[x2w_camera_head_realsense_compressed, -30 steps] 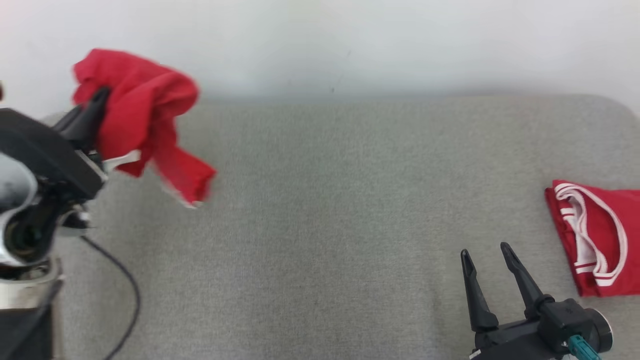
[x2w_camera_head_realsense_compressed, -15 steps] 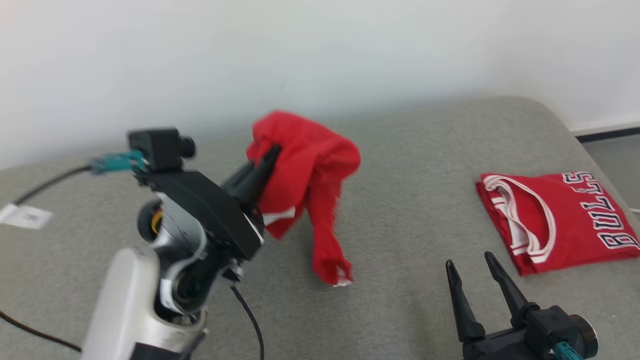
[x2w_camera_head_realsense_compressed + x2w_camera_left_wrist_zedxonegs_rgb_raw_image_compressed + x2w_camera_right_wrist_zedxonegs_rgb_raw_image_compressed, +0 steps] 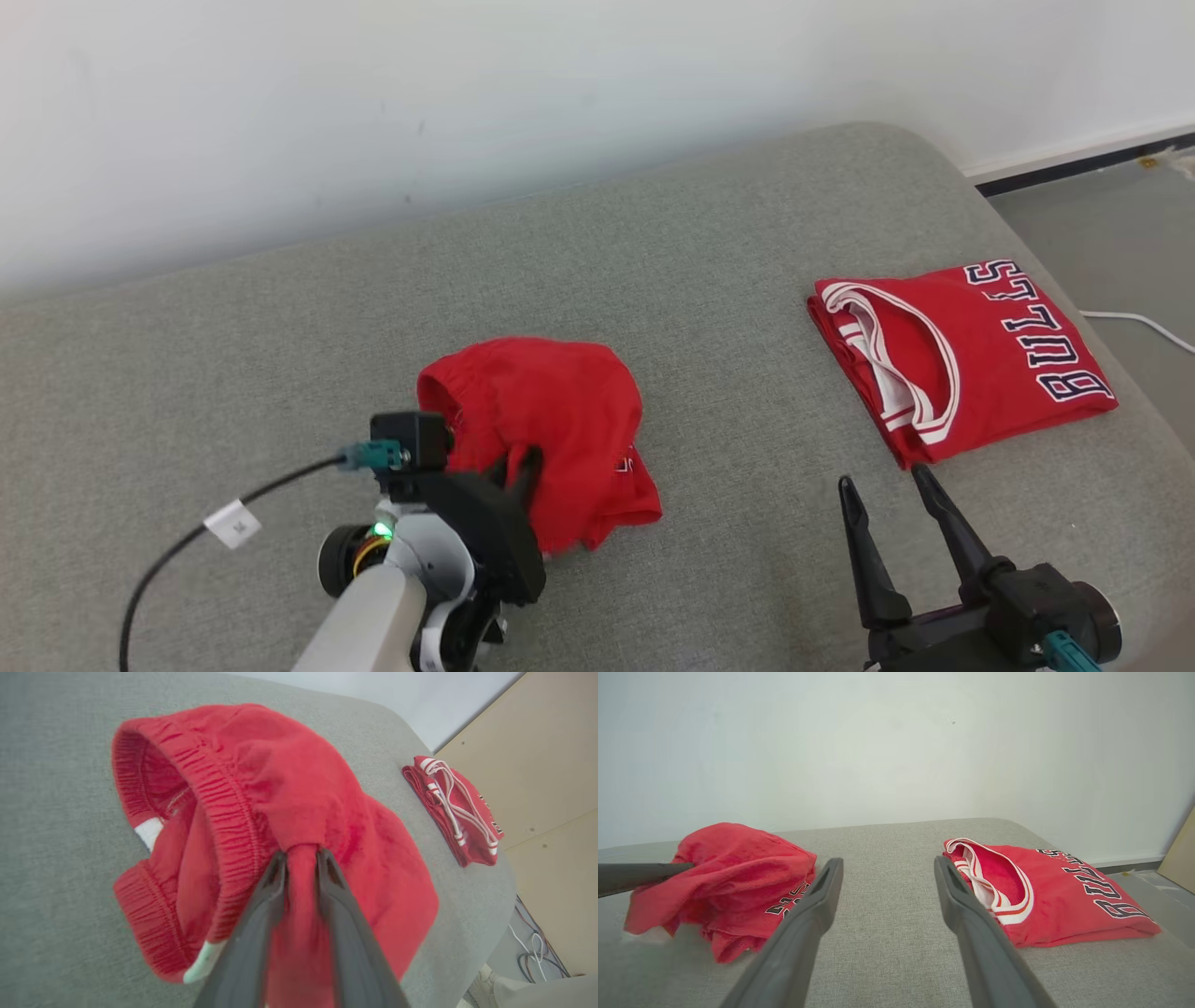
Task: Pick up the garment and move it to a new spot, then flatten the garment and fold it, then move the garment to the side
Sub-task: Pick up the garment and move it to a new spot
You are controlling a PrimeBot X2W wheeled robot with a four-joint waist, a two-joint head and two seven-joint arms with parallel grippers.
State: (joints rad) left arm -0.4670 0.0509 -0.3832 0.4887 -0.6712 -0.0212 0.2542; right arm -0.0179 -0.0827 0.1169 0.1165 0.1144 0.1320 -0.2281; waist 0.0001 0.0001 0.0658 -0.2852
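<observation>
A crumpled red garment (image 3: pixel 551 411) with an elastic waistband rests bunched on the grey padded surface (image 3: pixel 728 280) near the middle. My left gripper (image 3: pixel 523 462) is shut on a pinched fold of it, and the wrist view shows the fabric (image 3: pixel 280 788) squeezed between both fingers of that gripper (image 3: pixel 301 851). My right gripper (image 3: pixel 882 478) stands open at the lower right with nothing between its fingers, low over the surface. From the right wrist, the open gripper (image 3: pixel 888 861) points between the garment (image 3: pixel 738 868) on the left and a folded jersey on the right.
A folded red jersey (image 3: pixel 971 359) with dark lettering lies at the surface's right end, near the rounded edge. A black cable (image 3: pixel 187 541) with a white tag trails from my left wrist. Floor (image 3: pixel 1102 215) and a white cord lie beyond the right edge. A wall backs the surface.
The head view has shifted. My left gripper has carried the garment from high at the left down to the middle of the surface, where it now rests. The right gripper stays open.
</observation>
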